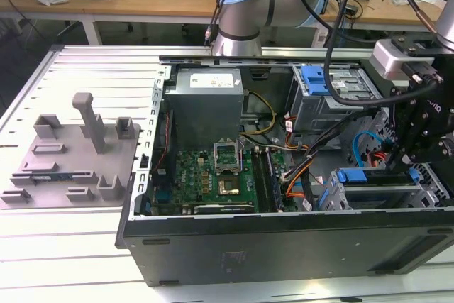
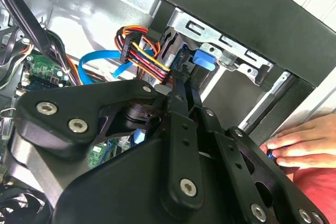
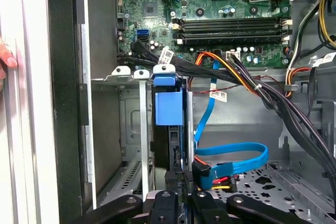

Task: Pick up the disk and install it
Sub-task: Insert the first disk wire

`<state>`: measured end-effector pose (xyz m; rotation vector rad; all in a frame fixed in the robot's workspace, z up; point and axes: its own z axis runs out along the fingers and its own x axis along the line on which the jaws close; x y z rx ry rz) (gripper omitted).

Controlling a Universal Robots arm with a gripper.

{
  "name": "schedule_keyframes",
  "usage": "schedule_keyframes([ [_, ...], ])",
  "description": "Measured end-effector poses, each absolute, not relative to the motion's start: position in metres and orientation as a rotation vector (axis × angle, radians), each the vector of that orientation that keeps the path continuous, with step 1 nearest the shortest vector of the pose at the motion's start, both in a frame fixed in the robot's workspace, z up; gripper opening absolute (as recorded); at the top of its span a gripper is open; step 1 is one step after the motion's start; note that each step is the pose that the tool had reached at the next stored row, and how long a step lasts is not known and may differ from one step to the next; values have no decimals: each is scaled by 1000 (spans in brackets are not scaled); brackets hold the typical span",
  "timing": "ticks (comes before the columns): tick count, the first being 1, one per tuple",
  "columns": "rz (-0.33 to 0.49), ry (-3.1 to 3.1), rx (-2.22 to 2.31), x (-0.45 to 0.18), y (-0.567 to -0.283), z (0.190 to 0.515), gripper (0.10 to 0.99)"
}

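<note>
Disk (image 3: 169, 129) stands edge-on in the grey drive cage (image 3: 131, 129), its blue rail frame and blue tab showing between the cage's upright walls in the first wrist view. The gripper (image 3: 177, 195) sits right at the near end of the disk, its black fingers (image 3: 164, 203) drawn close on either side of the thin edge; they appear clamped on it, though the contact itself is hard to make out. The disk's long axis runs along the cage slot, away from the gripper, with its far end pointing toward the motherboard (image 3: 220, 9).

Just beside the cage, the blue data cable (image 3: 231, 157) and the red-and-orange power leads (image 3: 220, 179) loop close to the slot; a sideways drift could snag them or pinch them against the cage wall. A slight tilt of the disk would likely jam the rails in the slot. Beyond the cage's outer wall, a person's hand (image 2: 304, 145) is off to the side of the case, near enough to the arm to be struck.
</note>
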<state>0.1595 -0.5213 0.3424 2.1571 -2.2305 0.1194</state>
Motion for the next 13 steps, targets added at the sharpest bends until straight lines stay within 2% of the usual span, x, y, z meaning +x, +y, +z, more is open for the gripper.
schedule_keyframes([
  [13, 119, -2231, 2157, 159, -521, 336, 165],
])
